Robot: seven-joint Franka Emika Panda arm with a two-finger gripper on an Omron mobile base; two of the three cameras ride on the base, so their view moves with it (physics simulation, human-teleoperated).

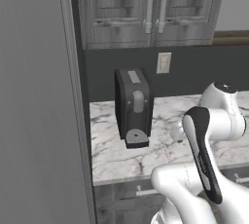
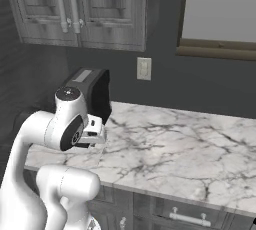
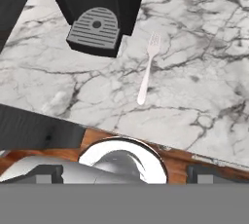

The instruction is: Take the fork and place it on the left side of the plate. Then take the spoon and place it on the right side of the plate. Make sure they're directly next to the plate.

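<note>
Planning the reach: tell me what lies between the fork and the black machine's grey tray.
Bare marble counter only, in the hand view: the fork lies apart from the grey tray.

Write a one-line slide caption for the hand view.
Looking down at a pale fork lying flat on the marble counter, beside the black coffee machine's grated drip tray.
</note>
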